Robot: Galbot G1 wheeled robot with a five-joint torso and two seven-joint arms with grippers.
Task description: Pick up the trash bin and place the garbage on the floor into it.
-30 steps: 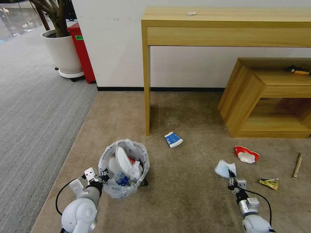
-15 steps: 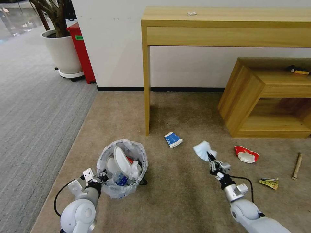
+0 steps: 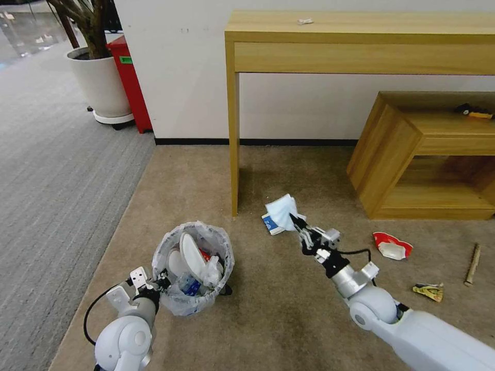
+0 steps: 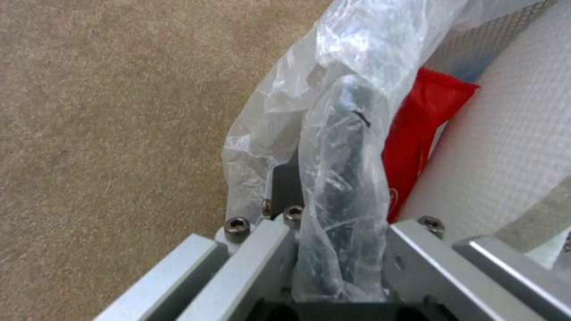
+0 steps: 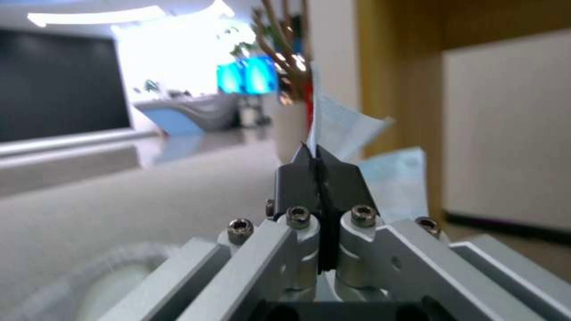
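The bag-lined trash bin (image 3: pixel 192 268) was gripped at its rim by the left gripper (image 3: pixel 164 281), resting on the beige carpet (image 3: pixel 289 309). A blue mask (image 3: pixel 281 210) was pinched in the clenched right gripper (image 3: pixel 296 222), held over the blue-white carton (image 3: pixel 269 224), right of the bin

No lettering can be read anywhere (the blue-white carton (image 3: pixel 271 225) shows print too small to read).

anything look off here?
Mostly floor litter: a crushed red-white cup, stick and yellow wrapper lie on the carpet. A white scrap sits on the desk.
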